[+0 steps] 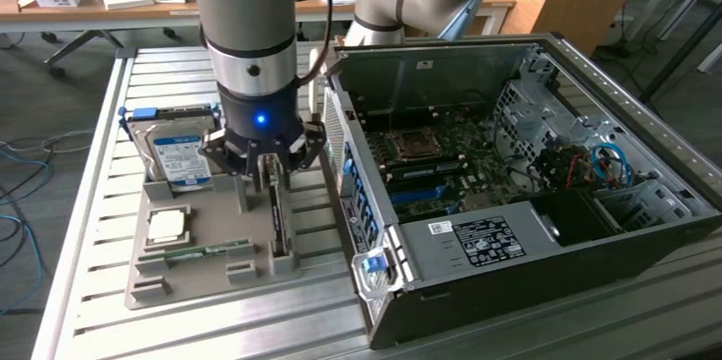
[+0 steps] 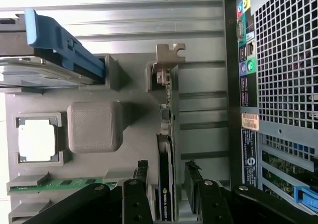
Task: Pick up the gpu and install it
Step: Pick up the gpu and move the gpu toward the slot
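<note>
The open computer case (image 1: 485, 301) lies on its side on the slatted table (image 1: 226, 326), with the motherboard (image 1: 451, 157) facing up. In the exterior view it sits at three o'clock from the grey holder tray (image 1: 209, 280). The arm (image 1: 254, 39) reaches straight down over that tray.

In the tray, the hard drive (image 1: 178, 153) stands at about eleven o'clock from the tray's middle. The gpu (image 1: 277, 225) stands on edge in its slot at three o'clock, on the side nearest the case. The processor chip (image 1: 167, 225) lies at nine o'clock and the memory stick (image 1: 209, 252) just below it, toward seven.

The gripper (image 1: 269, 182) hangs directly over the card with its jaws partly open. In the wrist view the gripper (image 2: 166, 172) straddles the gpu (image 2: 168, 114), one of the fingers (image 2: 141, 172) on each face at the fan end. A sliver of gap shows on both sides, so it grips nothing. The card's silver bracket (image 2: 169, 55) sits at the far end, seated in the tray.

By my reading the task is barely begun. The approach looks lined up, but the card has not been grasped or lifted, and the whole install into the case is outstanding.
</note>
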### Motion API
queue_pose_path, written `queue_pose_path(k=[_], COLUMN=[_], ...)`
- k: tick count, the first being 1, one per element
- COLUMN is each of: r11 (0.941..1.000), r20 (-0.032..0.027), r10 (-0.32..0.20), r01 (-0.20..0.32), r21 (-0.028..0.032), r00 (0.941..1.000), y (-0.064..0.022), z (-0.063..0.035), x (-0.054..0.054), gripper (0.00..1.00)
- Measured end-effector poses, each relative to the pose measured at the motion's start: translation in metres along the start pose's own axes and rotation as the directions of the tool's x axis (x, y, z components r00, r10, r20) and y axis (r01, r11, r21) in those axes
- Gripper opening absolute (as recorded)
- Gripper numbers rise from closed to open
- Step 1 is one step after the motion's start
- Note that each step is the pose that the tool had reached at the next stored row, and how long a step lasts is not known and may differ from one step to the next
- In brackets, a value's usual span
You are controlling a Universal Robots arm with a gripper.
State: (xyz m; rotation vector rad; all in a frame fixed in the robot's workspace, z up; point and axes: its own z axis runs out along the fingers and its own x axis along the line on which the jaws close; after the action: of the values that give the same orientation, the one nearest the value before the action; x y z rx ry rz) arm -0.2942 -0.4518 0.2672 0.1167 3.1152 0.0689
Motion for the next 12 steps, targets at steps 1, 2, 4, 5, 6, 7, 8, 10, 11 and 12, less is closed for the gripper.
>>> queue_pose_path(k=[1, 2, 4, 5, 6, 7, 8, 10, 11, 12], r11=[1.0, 1.0, 1.0, 1.0, 1.0, 1.0, 1.0, 1.0, 1.0, 1.0], r20=[0.0, 0.0, 0.0, 0.0, 0.0, 0.0, 0.0, 0.0, 0.0, -0.0001], r10=[0.0, 0.0, 0.0, 0.0, 0.0, 0.0, 0.0, 0.0, 0.0, 0.0], r01=[0.0, 0.0, 0.0, 0.0, 0.0, 0.0, 0.0, 0.0, 0.0, 0.0], r21=[0.0, 0.0, 0.0, 0.0, -0.0001, -0.0001, 0.0, 0.0, 0.0, 0.0], r00=[1.0, 1.0, 1.0, 1.0, 1.0, 1.0, 1.0, 1.0, 1.0, 1.0], y=[-0.0001, -0.0003, -0.0005, -0.0006, -0.0007, -0.0008, -0.001, -0.0013, -0.0014, -0.0016], z=[0.0012, 0.0025, 0.0048, 0.0059, 0.0071, 0.0082, 0.0093, 0.0118, 0.0131, 0.0142], x=[0.0, 0.0, 0.0, 0.0, 0.0, 0.0, 0.0, 0.0, 0.0, 0.0], gripper=[0.43, 0.43, 0.43, 0.43, 0.43, 0.43, 0.43, 0.43, 0.43, 0.43])
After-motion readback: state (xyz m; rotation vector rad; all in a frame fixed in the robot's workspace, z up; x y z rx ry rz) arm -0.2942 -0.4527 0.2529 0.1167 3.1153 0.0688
